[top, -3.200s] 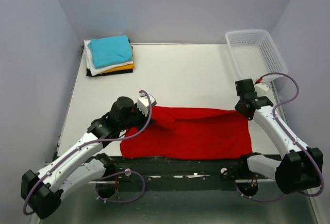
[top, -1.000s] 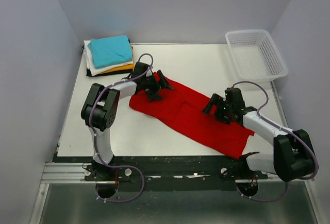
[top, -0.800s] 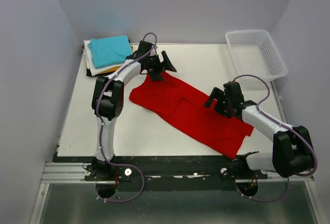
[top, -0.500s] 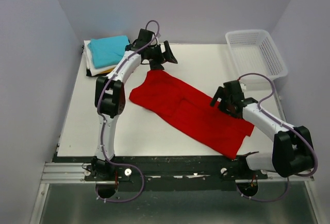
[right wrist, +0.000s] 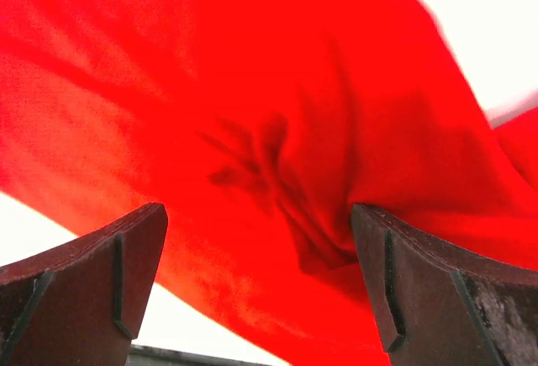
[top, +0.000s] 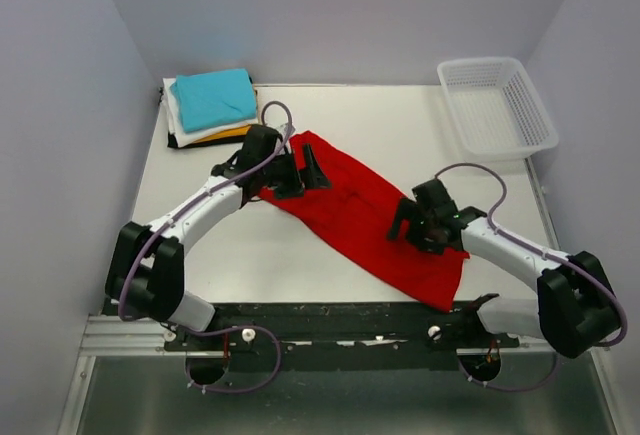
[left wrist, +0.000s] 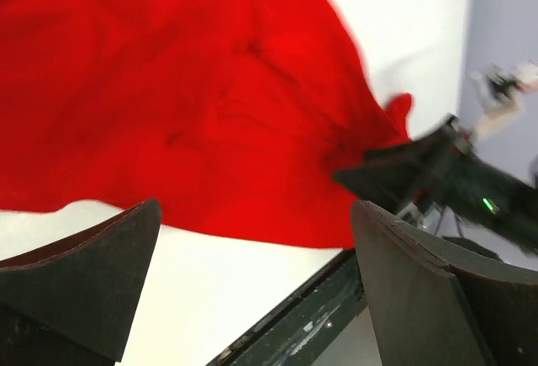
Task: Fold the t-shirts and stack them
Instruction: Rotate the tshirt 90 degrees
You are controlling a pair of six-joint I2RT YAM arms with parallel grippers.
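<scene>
Overhead view of a white table (top: 400,125) with two robot arms reaching in from the near edge. A red shirt (top: 365,210) lies across the middle as a long slanted band, one end toward the far left and the other close to the near edge on the right. It looks narrowed, perhaps folded once along its length, but it is not yet a compact packet. In the far left corner sits a neat stack (top: 212,105) of folded shirts (teal on top, then white, orange and black), so most of the job appears done – only the red one is left. The left gripper (top: 305,177) is over the shirt's far-left end with its jaws wide apart and nothing between them. The right gripper (top: 408,227) is over the near-right part, also spread wide and empty; its wrist camera shows a puckered crease in the cloth between the fingers. The left claw's tips are well clear of the fabric, while the right claw's are down close to it. A white basket (top: 497,105) stands at the far right, well apart from the shirt. What probably remains: folding the band crosswise into a packet, then carrying it to the top of the stack.
</scene>
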